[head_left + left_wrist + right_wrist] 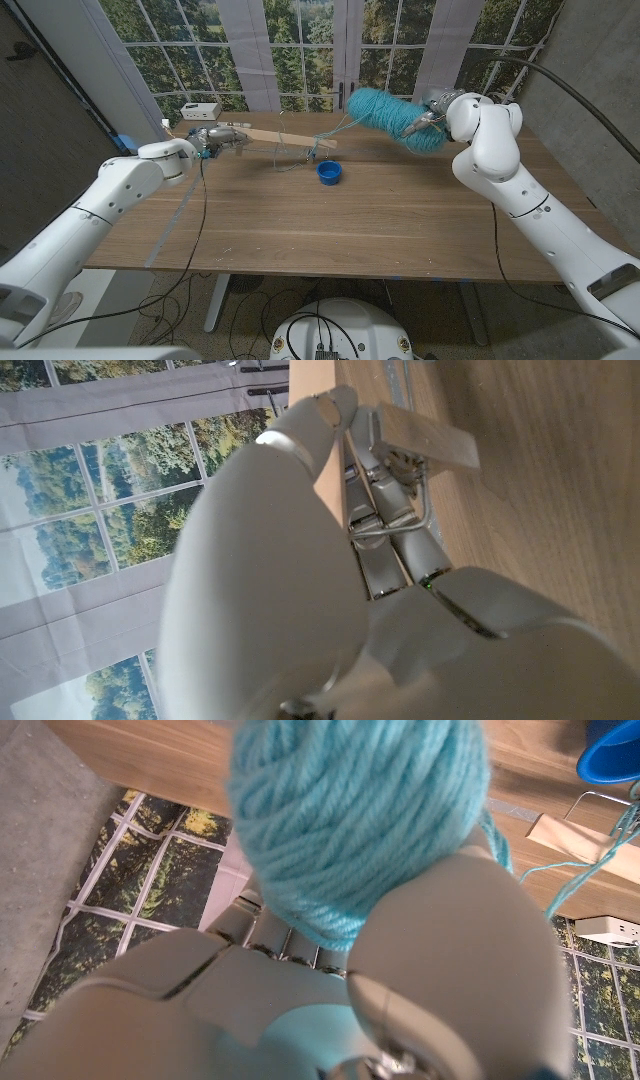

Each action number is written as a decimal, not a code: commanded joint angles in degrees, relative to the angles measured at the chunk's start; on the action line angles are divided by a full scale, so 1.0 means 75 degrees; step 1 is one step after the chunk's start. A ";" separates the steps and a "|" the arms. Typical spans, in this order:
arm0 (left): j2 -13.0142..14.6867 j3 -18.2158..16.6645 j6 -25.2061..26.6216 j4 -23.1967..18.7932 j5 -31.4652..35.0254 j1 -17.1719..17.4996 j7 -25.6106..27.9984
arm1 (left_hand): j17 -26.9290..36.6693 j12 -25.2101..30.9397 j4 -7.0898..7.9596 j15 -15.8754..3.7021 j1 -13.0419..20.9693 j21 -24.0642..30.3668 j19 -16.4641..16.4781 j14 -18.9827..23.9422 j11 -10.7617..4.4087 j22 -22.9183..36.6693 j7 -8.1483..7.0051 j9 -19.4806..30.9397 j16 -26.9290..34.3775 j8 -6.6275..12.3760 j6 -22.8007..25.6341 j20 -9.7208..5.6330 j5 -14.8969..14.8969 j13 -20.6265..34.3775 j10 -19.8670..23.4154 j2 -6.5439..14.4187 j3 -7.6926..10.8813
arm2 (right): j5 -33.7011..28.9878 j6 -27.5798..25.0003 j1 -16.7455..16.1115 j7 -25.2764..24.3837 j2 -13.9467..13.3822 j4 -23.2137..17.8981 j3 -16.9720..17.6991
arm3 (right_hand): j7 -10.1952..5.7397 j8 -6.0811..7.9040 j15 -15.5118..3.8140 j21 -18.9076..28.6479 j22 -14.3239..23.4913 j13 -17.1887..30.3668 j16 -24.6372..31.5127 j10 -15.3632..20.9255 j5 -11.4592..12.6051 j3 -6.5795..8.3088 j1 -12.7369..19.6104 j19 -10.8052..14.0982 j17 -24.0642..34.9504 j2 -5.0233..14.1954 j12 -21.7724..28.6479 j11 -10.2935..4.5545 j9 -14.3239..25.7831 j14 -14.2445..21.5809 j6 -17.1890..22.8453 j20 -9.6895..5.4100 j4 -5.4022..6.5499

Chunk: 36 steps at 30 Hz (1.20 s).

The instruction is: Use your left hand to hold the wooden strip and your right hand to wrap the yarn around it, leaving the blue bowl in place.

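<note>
My left hand (222, 136) grips one end of the long pale wooden strip (285, 138), which reaches to the right just above the table's far side. In the left wrist view my left hand (390, 550) has its fingers closed over the strip (430, 442). My right hand (437, 110) holds a teal yarn skein (392, 117) up in the air at the far right. A yarn strand (335, 132) runs from the skein down to wraps at the strip's right end (322, 143). The skein (360, 810) is large in the right wrist view, held by my right hand (400, 970). The blue bowl (330, 173) stands on the table below the strip's end.
A white box (201, 110) sits on the far left of the wooden table (350, 230). A window wall stands behind the table. Loose yarn trails on the table near the bowl. Cables hang at the table's left side and over my right arm.
</note>
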 commanded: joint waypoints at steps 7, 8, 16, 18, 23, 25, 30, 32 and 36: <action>0.0412 0.0342 0.0838 0.0334 -0.0012 -0.0332 -0.0135 | 0.0000 -0.0198 0.0831 -0.1227 -0.0288 -0.0122 0.0390 0.0767 -0.0109 -0.0011 -0.0121 0.0051 -0.0263 -0.0072 -0.0873 -0.0962 0.0053 0.0060 -0.0615 0.0498 0.0855 | 0.1859 -0.0803 0.0710 -0.1098 -0.0477 0.0872 -0.1138 | -0.1154 0.0019 -0.0962 0.0048 0.0021 -0.0017 -0.0011 0.0809 -0.0036 0.0049 0.2101 0.0088 0.0056 0.2089 -0.0041 -0.0645 0.0035 0.0051 0.1210 -0.0441 0.0017; 0.0285 0.0246 0.0714 0.0354 -0.0093 -0.0245 -0.0042 | 0.0002 -0.0216 0.0848 -0.1315 -0.0342 -0.0124 0.0388 0.0716 -0.0112 -0.0004 -0.0125 0.0058 -0.0283 -0.0083 -0.1009 -0.0963 0.0003 0.0047 -0.0676 0.0532 0.0827 | 0.1909 -0.0898 0.0821 -0.1053 -0.0492 0.0954 -0.1275 | -0.1152 0.0015 -0.0946 0.0049 0.0021 -0.0012 -0.0020 0.0781 -0.0039 0.0050 0.2093 0.0086 0.0050 0.2095 -0.0051 -0.0661 0.0036 0.0042 0.1196 -0.0444 0.0030; 0.0567 0.0609 0.1064 0.0682 0.0086 -0.0691 -0.0741 | -0.0001 -0.0302 0.0780 -0.1346 -0.0579 -0.0450 -0.0054 0.0046 -0.0111 -0.0039 -0.0225 0.0174 -0.0512 -0.0040 -0.1837 -0.0859 -0.0437 0.0037 -0.1253 0.0520 0.0723 | 0.2699 -0.1285 0.1435 -0.1096 -0.0574 0.1532 -0.2027 | -0.1077 -0.0031 -0.0942 0.0075 0.0020 -0.0092 -0.0075 0.0471 -0.0060 0.0158 0.2155 0.0089 0.0017 0.2189 -0.0246 -0.0646 0.0049 -0.0001 0.0971 -0.0390 0.0076; 0.0732 0.0793 0.1221 0.0748 0.0207 -0.0894 -0.1127 | 0.0101 -0.0340 0.0812 -0.1342 -0.0695 -0.0553 -0.0218 -0.0140 -0.0149 -0.0017 -0.0323 0.0209 -0.0461 -0.0110 -0.2545 -0.0833 -0.0738 0.0002 -0.1615 0.0426 0.0523 | 0.2899 -0.1340 0.1470 -0.1314 -0.0615 0.1544 -0.2110 | -0.1012 -0.0019 -0.0937 0.0099 0.0020 -0.0123 -0.0026 0.0501 -0.0079 0.0183 0.2182 0.0132 0.0050 0.2198 -0.0259 -0.0528 0.0050 0.0060 0.0979 -0.0339 0.0061; 0.1067 0.1263 0.1320 0.0607 0.0885 -0.1267 -0.1564 | 0.0224 -0.0363 0.1005 -0.1344 -0.1153 -0.0584 -0.0595 -0.1034 -0.0234 0.0011 -0.0680 0.0190 -0.0535 -0.0086 -0.4073 -0.0424 -0.1593 -0.0165 -0.2477 0.0406 0.0003 | 0.3105 -0.1762 0.2008 -0.1130 -0.0720 0.1736 -0.2760 | -0.0908 -0.0257 -0.0780 0.0159 0.0015 -0.0283 -0.0008 -0.0188 -0.0398 -0.0020 0.2022 0.0172 0.0209 0.1834 -0.0665 -0.0379 0.0029 -0.0251 -0.0036 -0.0087 0.0024; 0.1157 0.1397 0.1221 0.0590 0.1122 -0.1361 -0.1815 | 0.0146 -0.0373 0.1057 -0.1091 -0.1433 -0.0678 -0.1166 -0.1738 -0.0197 0.0026 -0.0776 0.0130 -0.0809 -0.0055 -0.4767 -0.0005 -0.1952 -0.0245 -0.3111 0.0497 -0.0104 | 0.3278 -0.1847 0.2132 -0.1164 -0.0762 0.1761 -0.2892 | -0.0952 -0.0267 -0.0722 0.0139 0.0009 -0.0249 -0.0107 -0.0693 -0.0524 -0.0244 0.1716 0.0111 0.0226 0.1670 -0.0857 -0.0384 0.0007 -0.0628 -0.0587 -0.0045 0.0144; 0.1245 0.1612 0.0983 0.0643 0.1594 -0.1514 -0.2244 | 0.0203 -0.0373 0.1035 0.0231 -0.1789 -0.1579 -0.4383 -0.4443 0.0225 0.0059 -0.0817 -0.0019 -0.1231 -0.0011 -0.6102 0.1520 -0.2557 -0.0481 -0.4832 0.0771 -0.0755 | 0.3512 -0.2286 0.2694 -0.0919 -0.0876 0.1883 -0.3509 | -0.1069 -0.0275 -0.0564 -0.0022 0.0006 -0.0170 -0.0521 -0.2479 -0.0563 -0.0739 0.1219 -0.0219 -0.0320 0.1343 -0.1561 -0.0373 -0.0052 -0.2099 -0.2496 0.0016 0.0288; 0.1285 0.1709 0.1075 0.0586 0.1778 -0.1618 -0.2276 | 0.0226 -0.0383 0.1042 0.0571 -0.1913 -0.1972 -0.5260 -0.5282 0.0336 0.0053 -0.0928 -0.0050 -0.1288 -0.0050 -0.6598 0.1845 -0.2605 -0.0606 -0.5439 0.0836 -0.1020 | 0.3604 -0.2479 0.2963 -0.0770 -0.0894 0.1985 -0.3795 | -0.1027 -0.0252 -0.0498 -0.0111 0.0008 -0.0185 -0.0516 -0.3327 -0.0495 -0.0957 0.1063 -0.0364 -0.0596 0.1196 -0.1979 -0.0415 -0.0070 -0.2676 -0.3341 -0.0007 0.0319; 0.1398 0.1868 0.0913 0.0574 0.2108 -0.1755 -0.2694 | 0.0107 -0.0433 0.1078 0.1052 -0.2131 -0.2487 -0.6258 -0.6646 0.0572 0.0057 -0.0969 -0.0086 -0.1458 -0.0073 -0.7364 0.2045 -0.2644 -0.0838 -0.6592 0.0823 -0.1367 | 0.3898 -0.2646 0.3245 -0.0829 -0.0966 0.2034 -0.4111 | -0.0915 -0.0220 -0.0364 -0.0364 0.0013 -0.0327 -0.0483 -0.4968 -0.0210 -0.1477 0.0752 -0.0746 -0.1075 0.0911 -0.2468 -0.0426 -0.0110 -0.3856 -0.5051 -0.0057 0.0372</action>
